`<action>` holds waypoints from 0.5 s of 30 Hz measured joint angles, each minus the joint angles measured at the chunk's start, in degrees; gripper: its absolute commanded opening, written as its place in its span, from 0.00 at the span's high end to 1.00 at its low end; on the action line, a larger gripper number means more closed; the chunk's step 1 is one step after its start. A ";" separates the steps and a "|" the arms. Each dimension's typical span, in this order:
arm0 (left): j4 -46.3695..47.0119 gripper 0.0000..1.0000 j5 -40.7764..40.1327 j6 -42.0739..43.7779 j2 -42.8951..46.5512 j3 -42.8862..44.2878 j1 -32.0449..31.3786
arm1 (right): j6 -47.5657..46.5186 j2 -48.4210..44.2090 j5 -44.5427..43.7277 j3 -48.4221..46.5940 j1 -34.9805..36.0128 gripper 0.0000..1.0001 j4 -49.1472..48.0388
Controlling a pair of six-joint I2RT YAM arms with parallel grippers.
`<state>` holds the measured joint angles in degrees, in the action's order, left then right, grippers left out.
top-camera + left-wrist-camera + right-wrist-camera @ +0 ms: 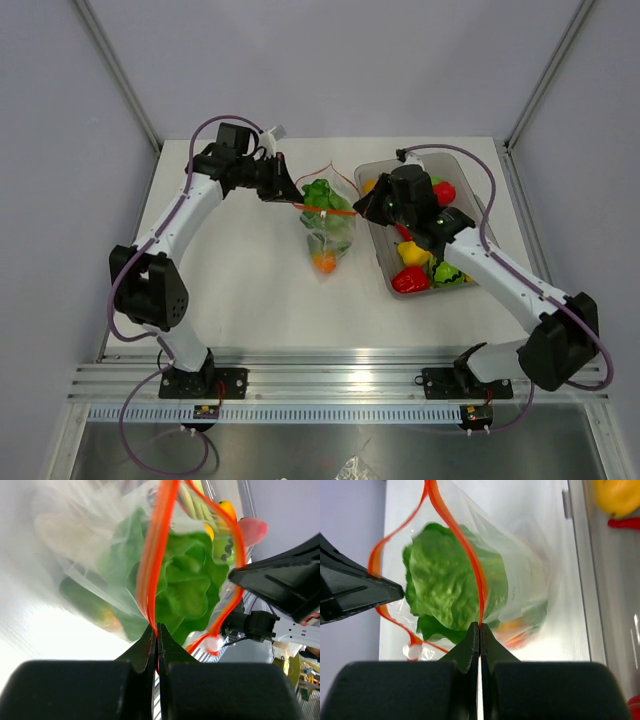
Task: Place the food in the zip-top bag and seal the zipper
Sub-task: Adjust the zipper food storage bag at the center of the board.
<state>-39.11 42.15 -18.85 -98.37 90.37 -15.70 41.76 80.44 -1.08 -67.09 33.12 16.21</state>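
Two black grippers pinch the same thin red-orange zipper [325, 207] from opposite ends. The left gripper [156, 627] has its tapered, matte jaws clenched on the strip, and the right gripper [479, 625] is closed on it in the same way. In both wrist views one track of the glossy strip runs fairly straight up from the fingertips. The other track bows away in a loose loop, so the mouth gapes.

The zip-top bag [330, 235] is clear, thin, wrinkled film that catches white glare. It hangs from the zipper over the middle of the white table [250, 270], between the two arms. Any print on the film is too blurred to read.

Inside it sits a ruffled, shiny green lettuce toy [450, 590] up near the strip. A small orange piece [324, 262] lies at the bag's bottom end.

Just right of the bag stands a grey translucent rectangular tub [385, 270] with rounded corners. It holds more smooth plastic food, among it a red pepper [410, 280] and a yellow piece [415, 255].
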 measured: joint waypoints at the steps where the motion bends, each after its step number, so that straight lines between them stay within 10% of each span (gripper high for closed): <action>1: -0.24 1.00 -0.15 0.04 0.48 0.13 0.20 | -0.37 -1.55 -1.01 0.00 0.00 1.00 0.31; 15: -1.51 1.00 2.64 -0.63 3.10 7.02 1.05 | -1.66 -4.46 -2.29 -3.28 -0.35 1.00 0.76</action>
<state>-40.62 44.80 -19.49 -95.26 97.38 -14.66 40.10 75.99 -3.38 -70.37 32.77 16.97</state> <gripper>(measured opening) 0.004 0.010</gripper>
